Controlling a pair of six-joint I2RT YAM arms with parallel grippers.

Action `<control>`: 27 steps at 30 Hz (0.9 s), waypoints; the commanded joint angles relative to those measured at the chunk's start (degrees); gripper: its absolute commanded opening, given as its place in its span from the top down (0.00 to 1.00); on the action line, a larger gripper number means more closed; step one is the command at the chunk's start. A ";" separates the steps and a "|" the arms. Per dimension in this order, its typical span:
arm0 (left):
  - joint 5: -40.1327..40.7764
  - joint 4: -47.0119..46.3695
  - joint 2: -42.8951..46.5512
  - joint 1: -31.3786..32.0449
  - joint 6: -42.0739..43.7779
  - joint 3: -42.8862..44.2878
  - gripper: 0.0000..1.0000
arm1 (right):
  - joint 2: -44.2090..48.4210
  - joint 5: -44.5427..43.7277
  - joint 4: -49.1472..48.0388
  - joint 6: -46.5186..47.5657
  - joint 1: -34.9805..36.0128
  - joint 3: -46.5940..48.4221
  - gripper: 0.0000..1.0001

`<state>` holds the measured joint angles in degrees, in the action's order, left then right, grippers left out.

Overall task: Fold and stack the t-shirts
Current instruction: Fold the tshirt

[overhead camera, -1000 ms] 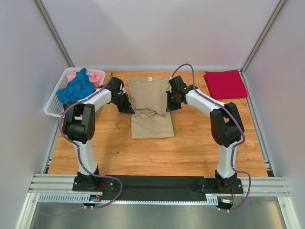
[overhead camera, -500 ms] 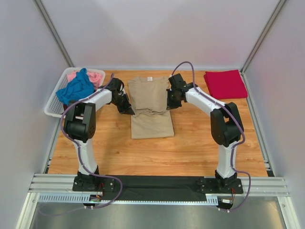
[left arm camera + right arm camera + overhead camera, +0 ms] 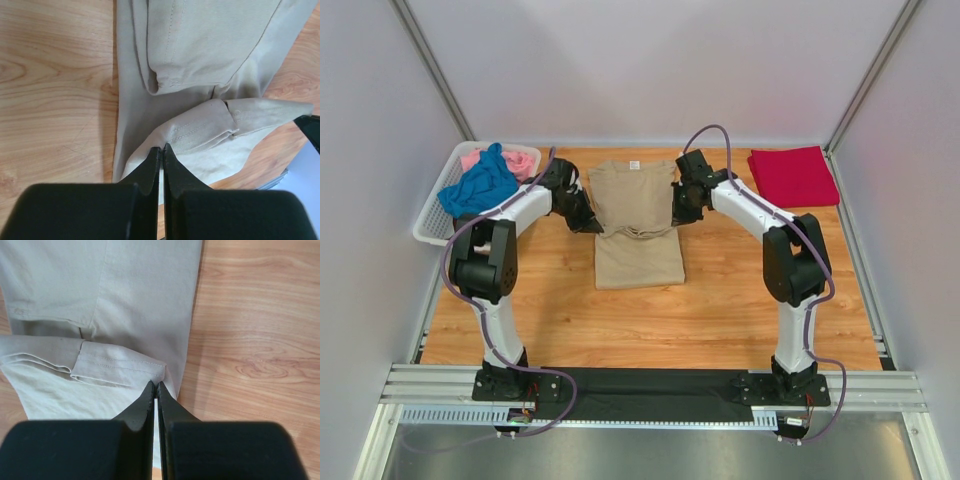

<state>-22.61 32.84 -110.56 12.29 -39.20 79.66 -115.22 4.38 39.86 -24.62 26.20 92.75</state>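
Top external view: the tan t-shirt (image 3: 638,200) is seen laid out in the middle of the wooden surface (image 3: 740,290), collar at the far end, its cloth bunched into a ridge across the middle. That ridge is flanked by both arms: the left jaws are set against the shirt's left edge and the right jaws against its right edge. The red t-shirt (image 3: 792,176) is found folded flat at the far right corner, well apart from the tan one. At the far left the white basket (image 3: 428,228) is parked, with the blue t-shirt (image 3: 478,186) heaped on the pink t-shirt (image 3: 520,160) inside it.

Left wrist view: the left jaws are shown pressed together, and a fold of the tan t-shirt's edge is pinched at their tips. A stitched hem is seen doubled over just beyond the tips, with a sleeve tucked flat farther on.

Right wrist view: the right jaws are likewise closed, clamped on the stitched edge of the tan t-shirt where it is folded over. Bare wood is shown to the right of the cloth
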 commanded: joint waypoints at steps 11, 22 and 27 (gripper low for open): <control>-0.33 -0.32 -4.74 -0.52 -0.53 5.15 1.00 | -4.66 0.44 -3.12 0.89 -2.11 5.68 1.00; 5.10 3.80 -4.06 -0.52 0.70 8.67 0.77 | -8.09 0.81 -1.80 1.94 -2.99 10.60 0.88; 12.75 3.11 1.92 -0.26 3.42 6.22 0.76 | -5.81 -1.39 3.36 3.70 -3.17 12.98 0.68</control>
<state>-15.33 35.59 -114.96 12.23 -38.37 86.13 -123.35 4.82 39.77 -22.85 23.40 102.72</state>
